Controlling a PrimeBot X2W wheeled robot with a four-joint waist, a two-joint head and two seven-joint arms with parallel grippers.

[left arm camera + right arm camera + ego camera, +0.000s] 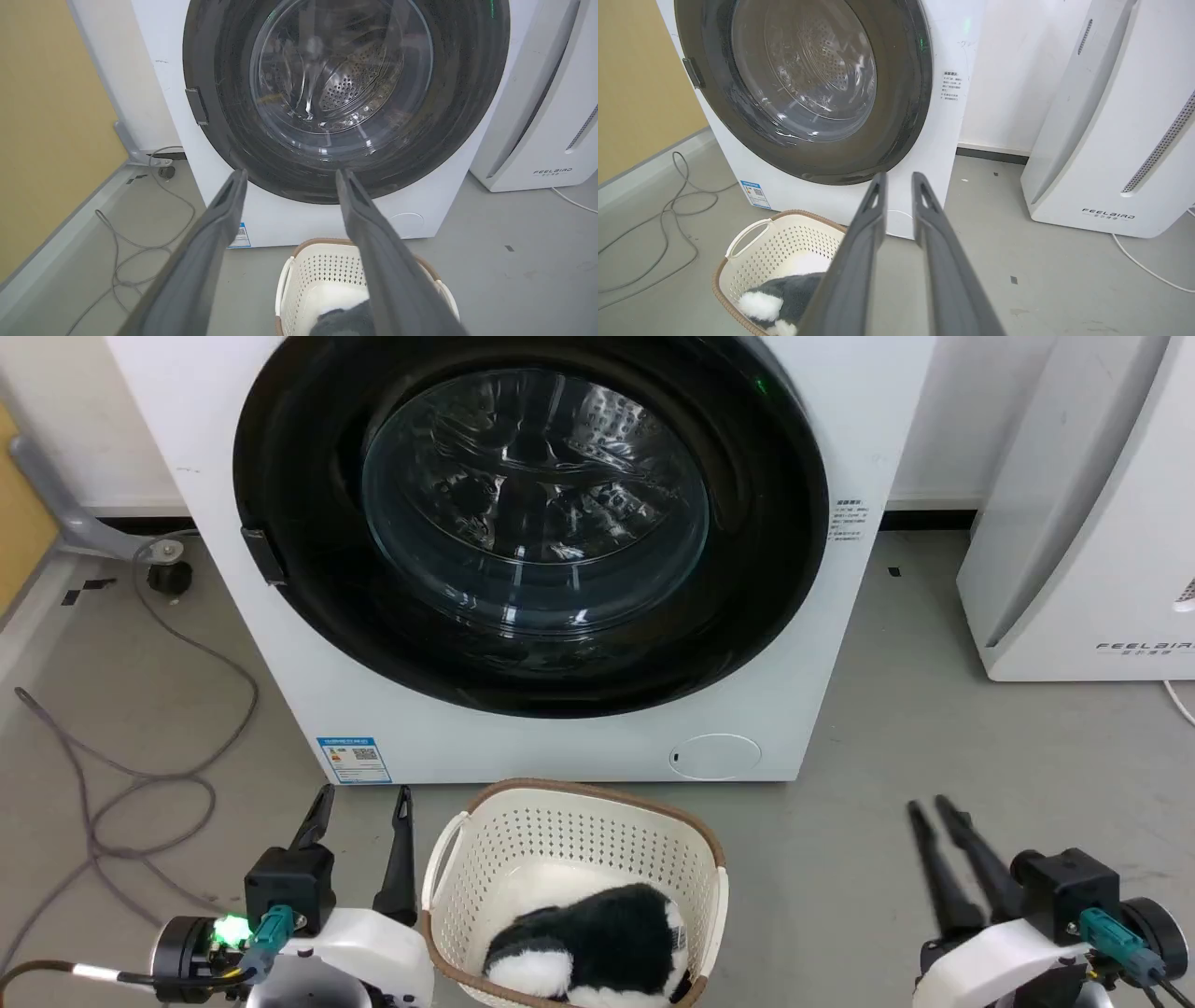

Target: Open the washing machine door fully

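The big white front-loading washing machine [280, 691] stands at the robot's twelve o'clock. A tall white plastic appliance with grey lettering [1074, 569] sits apart from it at two o'clock. The washing machine door [532, 513], a large round glossy black disc with a bulging clear glass bowl at its centre, lies shut and flush against the white front, so the opening has not begun.

On the floor just in front of the machine, dead ahead and low, sits a cream perforated plastic basket with a brown rim [597, 789]. A black-and-white plush toy [597, 933] lies inside it.

The left gripper [364, 793] hangs at seven o'clock with its two long dark fingers spread well apart and nothing between them. The right gripper [929, 805] hangs at five o'clock with its fingers only narrowly apart, also holding nothing. Both are well short of the door.

The smallest part matters most. A little dark rectangular tab [263, 555] juts from the door's rim at nine o'clock, and I take it for the pull. That would put the hinge at three o'clock, though I cannot see one.

The left arm looks best placed for the job. It should rise and hook or pinch that tab squarely, not the slick glass. It should then pull out towards the robot and follow the door's arc round towards three o'clock. A straight pull could slip the fingers off. The basket sits below the door's swing, so the arm should stay above it.
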